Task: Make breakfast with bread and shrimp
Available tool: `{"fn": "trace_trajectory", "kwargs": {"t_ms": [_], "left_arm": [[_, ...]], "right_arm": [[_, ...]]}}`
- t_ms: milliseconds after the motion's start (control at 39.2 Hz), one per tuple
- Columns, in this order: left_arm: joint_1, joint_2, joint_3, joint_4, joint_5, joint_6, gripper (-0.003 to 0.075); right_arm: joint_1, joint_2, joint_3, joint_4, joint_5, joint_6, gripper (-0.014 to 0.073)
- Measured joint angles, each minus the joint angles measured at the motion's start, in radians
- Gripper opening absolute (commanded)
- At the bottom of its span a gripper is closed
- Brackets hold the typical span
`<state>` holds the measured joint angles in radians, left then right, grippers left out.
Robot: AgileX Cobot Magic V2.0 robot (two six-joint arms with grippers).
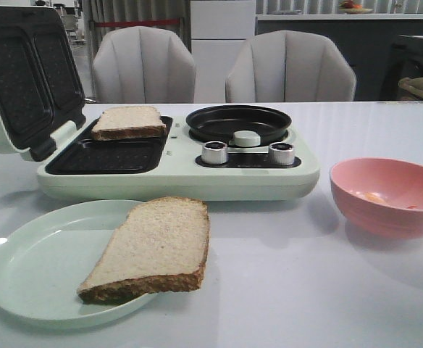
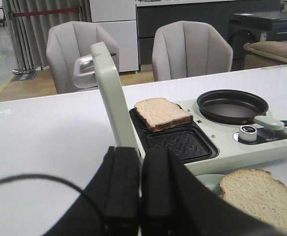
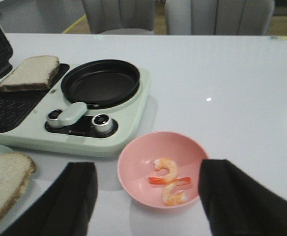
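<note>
While one bread slice (image 1: pixel 128 122) lies in the far well of the open sandwich press (image 1: pixel 175 163), the second slice (image 1: pixel 152 249) rests on a green plate (image 1: pixel 30 268), overhanging its rim. Two shrimp (image 3: pixel 167 180) sit in the pink bowl (image 3: pixel 133 162). Left gripper (image 2: pixel 139 196): fingers together, holding nothing. Right gripper (image 3: pixel 146 199): spread wide just before the bowl. Bread is probably light, soft and easily crushed, best pinched at the crust; shrimp look small and slick, best taken across the curled body.

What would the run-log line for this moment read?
left gripper: shut, empty | right gripper: open short of pink bowl | curled orange-pink shrimp: in bowl | brown-crusted bread slices: one on sandwich-maker grill, one on pale green plate
</note>
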<state>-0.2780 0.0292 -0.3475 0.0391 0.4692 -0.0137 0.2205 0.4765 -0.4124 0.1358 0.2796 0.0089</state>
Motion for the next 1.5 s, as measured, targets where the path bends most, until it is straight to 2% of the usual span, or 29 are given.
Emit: {"fn": "trace_trajectory", "kwargs": {"t_ms": [408,688,841,994,1503], "left_arm": [[0.0,0.0,0.0,0.0,-0.004,0.0,0.0113],[0.0,0.0,0.0,0.0,-0.004,0.0,0.0113],[0.0,0.0,0.0,0.0,-0.004,0.0,0.0113],[0.0,0.0,0.0,0.0,-0.004,0.0,0.0113],[0.0,0.0,0.0,0.0,-0.004,0.0,0.0113]], "right_arm": [[0.129,0.469,-0.193,0.384,0.115,0.0,0.0587],[0.206,0.762,-0.302,0.447,0.13,0.0,0.0517],[0.228,0.884,-0.343,0.517,0.13,-0.032,0.0509],[0.241,0.972,-0.379,0.648,0.13,-0.151,0.0509],[0.242,1.307,-0.487,1.315,0.169,-0.746,0.0509]]}}
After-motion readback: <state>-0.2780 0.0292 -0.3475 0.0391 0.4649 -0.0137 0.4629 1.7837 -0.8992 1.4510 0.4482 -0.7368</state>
